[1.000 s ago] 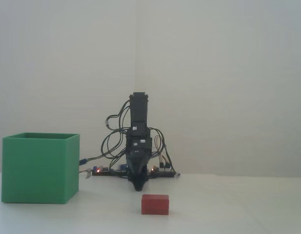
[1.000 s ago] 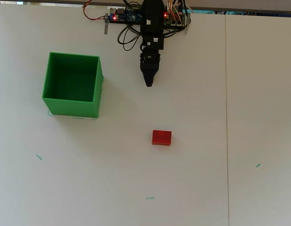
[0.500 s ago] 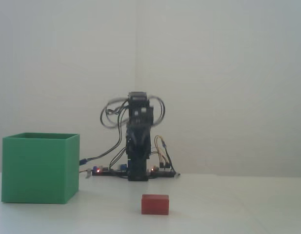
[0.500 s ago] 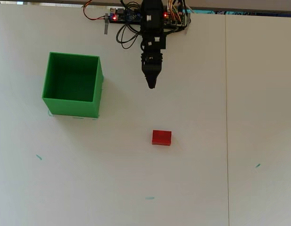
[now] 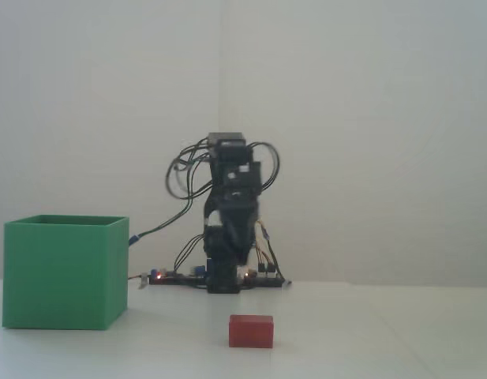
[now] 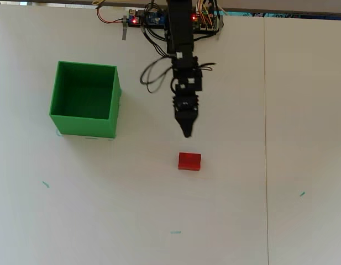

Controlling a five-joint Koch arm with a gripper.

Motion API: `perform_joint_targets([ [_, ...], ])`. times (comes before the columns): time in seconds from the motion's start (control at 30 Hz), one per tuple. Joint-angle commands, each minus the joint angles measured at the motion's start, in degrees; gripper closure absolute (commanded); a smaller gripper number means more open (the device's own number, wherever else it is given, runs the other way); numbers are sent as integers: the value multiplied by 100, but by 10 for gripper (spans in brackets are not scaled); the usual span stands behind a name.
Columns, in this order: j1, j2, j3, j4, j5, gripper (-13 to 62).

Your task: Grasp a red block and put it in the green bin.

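Red block sits alone on the white counter at lower centre of the overhead view, flat and square to the frame, with the tool just above it in frame and apart from it; can't tell if its jaws are parted or together. For a clean grasp, spread the jaws, centre over the block, and drop straight down. Green bin is upper left, well apart, empty.

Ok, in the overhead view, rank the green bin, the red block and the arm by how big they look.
1. Green bin and arm: close in area, and the arm is raised nearer the camera, so unranked.
2. Red block: clearly smallest.
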Motion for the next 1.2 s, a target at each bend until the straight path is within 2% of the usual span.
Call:
perform_joint_targets([
  [0.0, -97, -246, -756, -18, -1028, 154],
  [0.03, -193, -369, -1002, -18, -1512, 155],
  [0.2, -220, -782, -1916, 765, -1529, 154],
  [0.37, -202, -1784, -3999, 3103, -1213, 150],
  [0.5, -158, -2558, -5115, 3990, -1213, 151],
  [0.63, -325, -2927, -5115, 4157, -1011, 153],
  [0.73, -387, -2936, -5054, 4351, -158, 149],
  [1.17, -97, -2971, -4931, 4535, 1143, 149],
])
